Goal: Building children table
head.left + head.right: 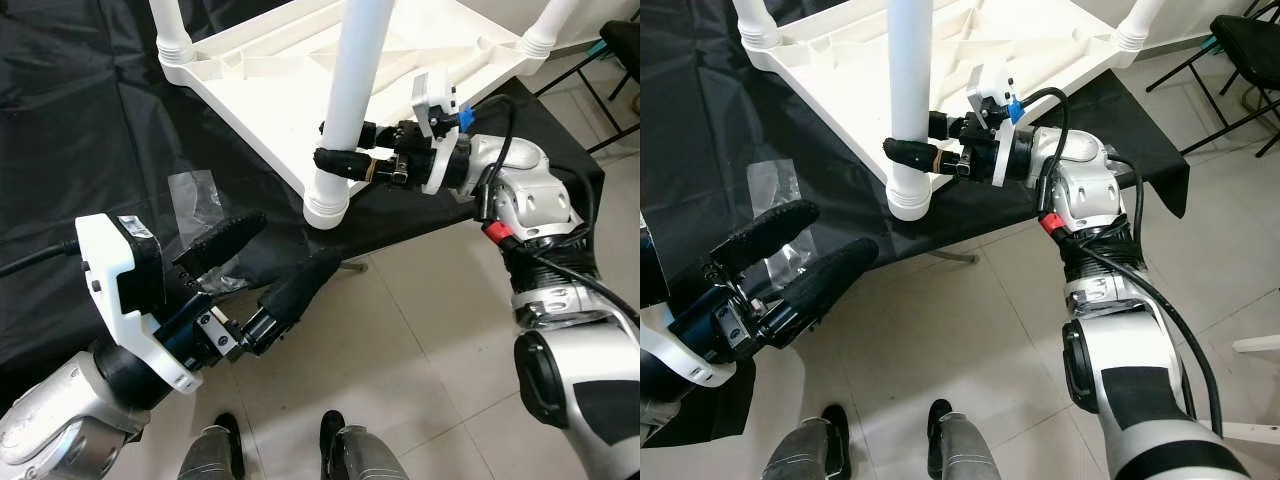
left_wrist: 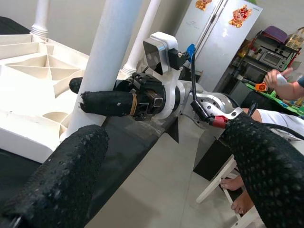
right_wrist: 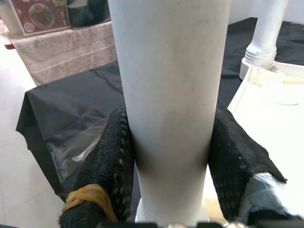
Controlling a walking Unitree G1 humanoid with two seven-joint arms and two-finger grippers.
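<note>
Left hand (image 1: 262, 260) hovered released; right hand (image 1: 345, 150) clenched the near white leg (image 1: 350, 95) of the upturned tabletop (image 1: 290, 70), seemingly still seating it.

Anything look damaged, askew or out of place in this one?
One small thing: the right tool, clamped on the white table leg, has a finger with a frayed tip and a rubber band around it. The upturned table looks intact. A crumpled clear plastic bag lies on the black cloth.

One upturned white table (image 1: 262, 75) carries three visible legs (image 1: 352, 100). Two grippers (image 1: 250, 262) show, one plastic bag (image 1: 195, 205), one black cloth (image 1: 80, 130), and one fridge (image 2: 223, 38).
</note>
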